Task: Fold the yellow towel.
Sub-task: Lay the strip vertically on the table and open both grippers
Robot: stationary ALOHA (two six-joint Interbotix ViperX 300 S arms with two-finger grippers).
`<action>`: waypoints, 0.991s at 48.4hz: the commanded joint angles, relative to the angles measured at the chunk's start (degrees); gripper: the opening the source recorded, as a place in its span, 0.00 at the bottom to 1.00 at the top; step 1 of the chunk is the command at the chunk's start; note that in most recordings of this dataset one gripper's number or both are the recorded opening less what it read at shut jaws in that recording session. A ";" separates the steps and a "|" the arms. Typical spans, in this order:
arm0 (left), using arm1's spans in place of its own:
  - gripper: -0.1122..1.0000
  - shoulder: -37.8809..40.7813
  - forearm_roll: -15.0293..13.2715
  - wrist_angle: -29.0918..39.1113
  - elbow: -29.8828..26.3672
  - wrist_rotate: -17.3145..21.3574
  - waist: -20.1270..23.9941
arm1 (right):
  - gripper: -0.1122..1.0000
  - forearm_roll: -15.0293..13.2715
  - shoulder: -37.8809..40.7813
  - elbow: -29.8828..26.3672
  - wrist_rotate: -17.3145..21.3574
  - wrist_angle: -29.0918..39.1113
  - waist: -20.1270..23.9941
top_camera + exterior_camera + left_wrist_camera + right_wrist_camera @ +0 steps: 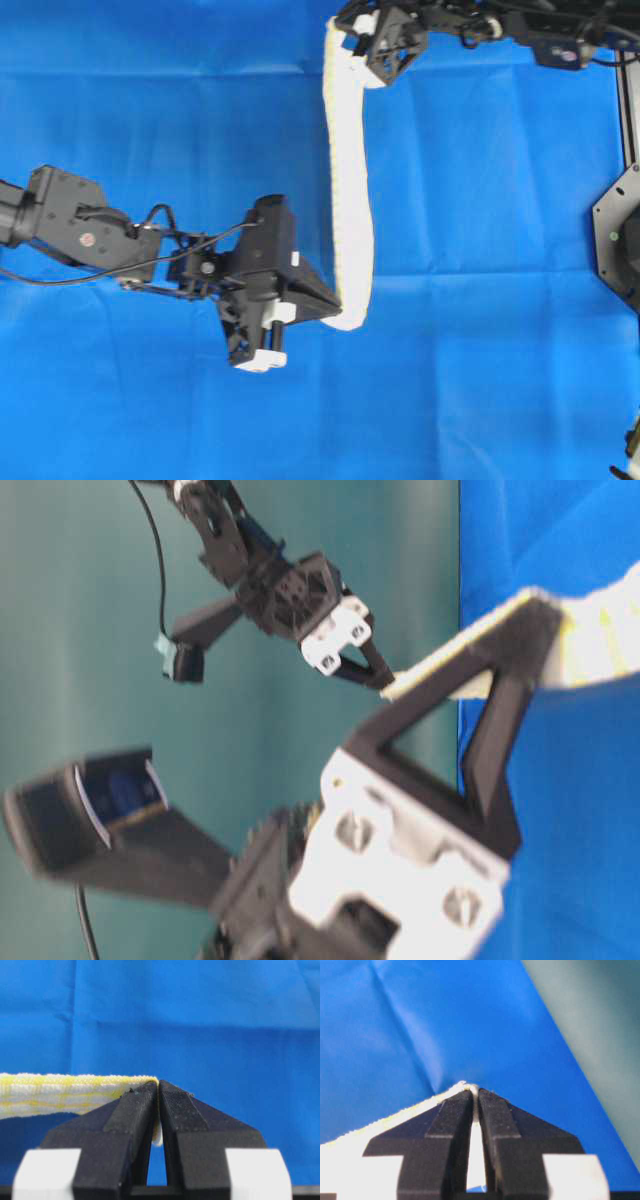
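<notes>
Yellow-striped white yellow towel (348, 190) stretched edge-on, narrow band; left gripper (340, 305), right gripper (352, 40) clamp ends.

left end effector (338, 308): jaws clamped, near bench middle | right end effector (352, 38): jaws clamped, at far edge

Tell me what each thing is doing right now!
yellow towel: lifted off the cloth, hanging as a long strip between both grippers
left gripper: shut on one end of the towel
right gripper: shut on the other end
blue cloth: spread flat below, with a few creases
</notes>
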 commanded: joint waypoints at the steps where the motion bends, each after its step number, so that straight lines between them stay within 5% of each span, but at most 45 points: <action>1: 0.12 -3.08 -0.18 -2.72 1.76 -0.18 -0.62 | 0.13 -0.09 1.14 -3.87 0.00 0.53 0.53; 34: 0.12 -3.25 -0.18 -4.48 5.63 -0.62 -0.35 | 0.15 -0.09 5.27 -7.38 -0.97 1.49 2.99; 39: 0.17 -3.25 -0.26 -4.39 5.63 -0.70 -0.26 | 0.30 -0.62 5.27 -7.38 -1.23 1.41 3.60; 48: 0.58 -4.83 -0.26 -2.02 6.15 -0.88 -0.18 | 0.73 -1.23 5.10 -7.38 -1.58 1.58 4.31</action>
